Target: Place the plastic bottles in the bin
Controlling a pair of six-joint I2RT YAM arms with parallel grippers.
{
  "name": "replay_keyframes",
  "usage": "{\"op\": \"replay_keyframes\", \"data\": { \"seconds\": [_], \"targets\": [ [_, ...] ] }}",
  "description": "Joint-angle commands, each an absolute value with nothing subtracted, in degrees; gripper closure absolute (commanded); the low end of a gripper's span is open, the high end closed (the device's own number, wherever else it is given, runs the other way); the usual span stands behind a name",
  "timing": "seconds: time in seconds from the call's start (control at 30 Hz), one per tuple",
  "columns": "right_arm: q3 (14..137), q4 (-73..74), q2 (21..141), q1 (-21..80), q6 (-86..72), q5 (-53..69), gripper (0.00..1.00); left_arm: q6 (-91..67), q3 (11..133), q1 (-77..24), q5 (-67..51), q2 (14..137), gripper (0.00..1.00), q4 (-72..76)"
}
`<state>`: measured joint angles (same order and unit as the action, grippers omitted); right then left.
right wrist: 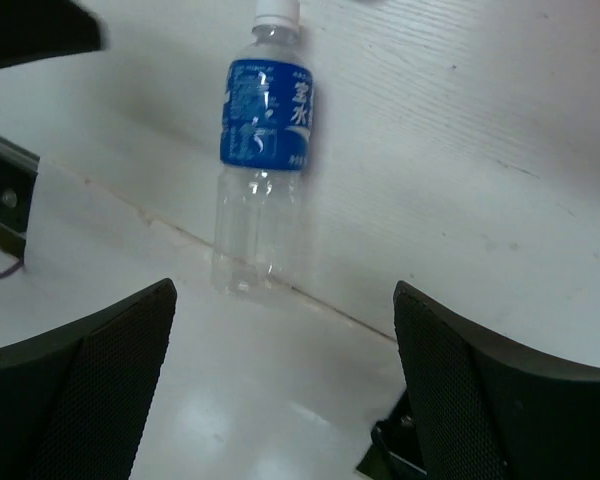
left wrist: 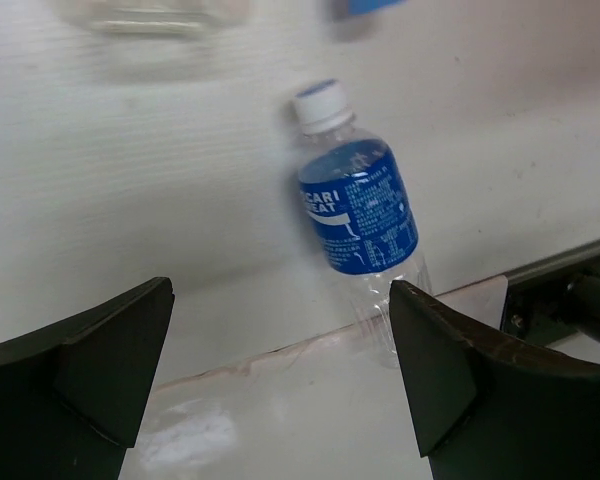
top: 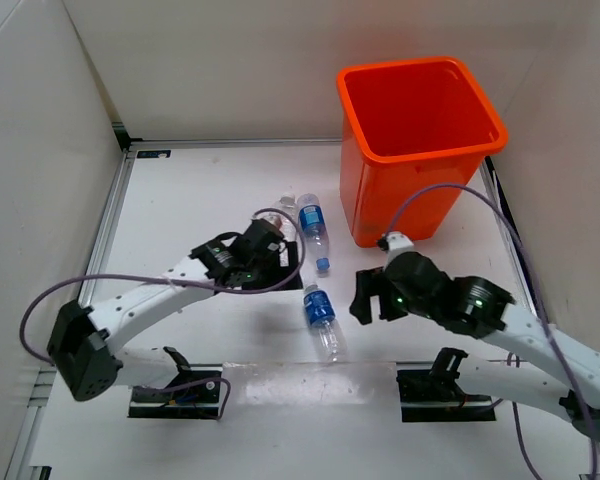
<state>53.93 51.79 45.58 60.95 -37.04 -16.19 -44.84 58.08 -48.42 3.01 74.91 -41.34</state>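
The orange bin stands at the back right. A blue-labelled plastic bottle lies on the table between my two grippers; it shows in the left wrist view and the right wrist view. A second blue-labelled bottle lies left of the bin. A clear unlabelled bottle lies beside it, partly behind my left gripper. My left gripper is open and empty, above the table left of the near bottle. My right gripper is open and empty, to its right.
White walls close in the table on the left, back and right. A metal rail runs along the left edge. The arm mounts sit at the near edge. A purple cable arcs in front of the bin.
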Motion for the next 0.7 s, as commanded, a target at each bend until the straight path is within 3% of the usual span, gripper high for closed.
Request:
{"op": "replay_keyframes", "data": {
  "seconds": [0.0, 0.1, 0.3, 0.67],
  "targets": [
    [52.3, 40.4, 51.9, 53.1, -32.4, -1.3, 0.1, -44.1, 60.1, -44.6, 10.2, 67.0, 0.01, -51.1],
    [50.8, 35.0, 57.4, 50.3, -31.0, 5.7, 0.1, -42.4, 61.3, -36.3, 11.9, 59.0, 0.01, -57.5],
    [52.2, 28.6, 70.7, 56.7, -31.3, 7.4, 0.1, -35.1, 64.9, -26.4, 14.8, 49.7, 0.01, -66.5],
    [67.4, 34.2, 96.6, 64.9, -27.5, 6.5, 0.1, -32.2, 64.2, -22.5, 27.2, 41.1, 0.01, -75.3]
  ]
}}
